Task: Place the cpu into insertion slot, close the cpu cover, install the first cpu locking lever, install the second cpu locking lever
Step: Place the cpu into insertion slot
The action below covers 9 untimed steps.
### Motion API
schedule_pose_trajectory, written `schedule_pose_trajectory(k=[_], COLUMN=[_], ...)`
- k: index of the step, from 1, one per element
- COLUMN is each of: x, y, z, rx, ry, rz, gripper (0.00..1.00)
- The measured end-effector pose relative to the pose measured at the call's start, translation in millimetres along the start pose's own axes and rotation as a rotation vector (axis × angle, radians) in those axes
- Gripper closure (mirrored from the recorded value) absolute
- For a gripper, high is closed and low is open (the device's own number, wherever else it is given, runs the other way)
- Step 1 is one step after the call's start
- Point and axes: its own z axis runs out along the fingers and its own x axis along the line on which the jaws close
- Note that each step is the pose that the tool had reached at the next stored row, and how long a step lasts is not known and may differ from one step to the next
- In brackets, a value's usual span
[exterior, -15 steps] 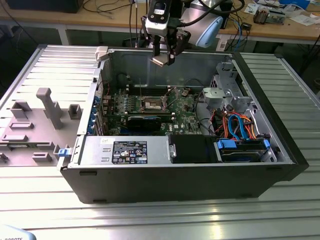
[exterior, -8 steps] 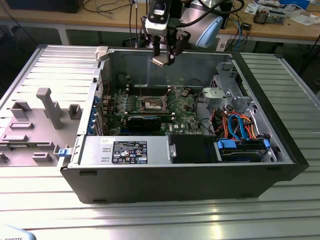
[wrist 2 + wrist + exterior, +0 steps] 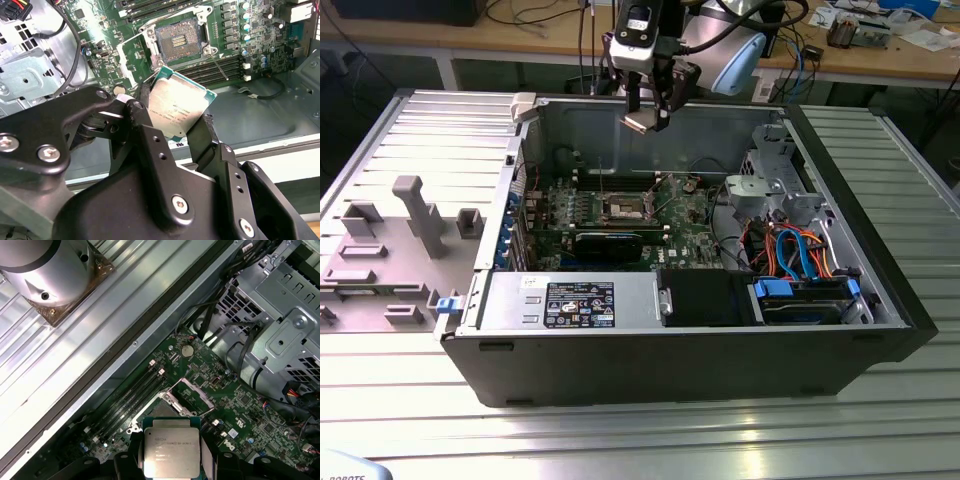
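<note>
step: first one, cpu placement; tool [image 3: 648,122] is carrying the cpu [image 3: 640,123], which isn't seated yet.
tool: fingers [image 3: 142,107] are pinching the cpu on two opposite edges, closed only to chip width; the metal top is facing the cameras in both wrist views.
cpu position: hanging upper centre of the exterior frame, against the case's far wall, well above the board.
socket [image 3: 623,207]: sitting open mid-frame in the exterior view, with bare contacts showing in the second wrist view.
cover [image 3: 196,391]: appears to be standing swung up beside the socket; I'm reading the levers as unlatched.
next move needs: my read is chip squared to the socket, level, coming straight down, no sliding over the contacts.
in the way: the raised cover and a thin lever rod [image 3: 220,65] are crowding the socket edges; black card [image 3: 608,242] is lying just below the socket in the exterior frame; drive cage [image 3: 775,180] at right is well apart.
desk [image 3: 620,440]: carrying the case, with a grey fixture plate [image 3: 390,250] at the exterior view's left.
</note>
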Motion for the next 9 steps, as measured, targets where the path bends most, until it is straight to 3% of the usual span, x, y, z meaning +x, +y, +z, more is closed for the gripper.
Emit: schedule_pose_trajectory(k=[9], x=[-0.2], y=[-0.2], z=[0.4], rx=[-0.0013], ry=[-0.0066], rz=[0.078], gripper=[0.46])
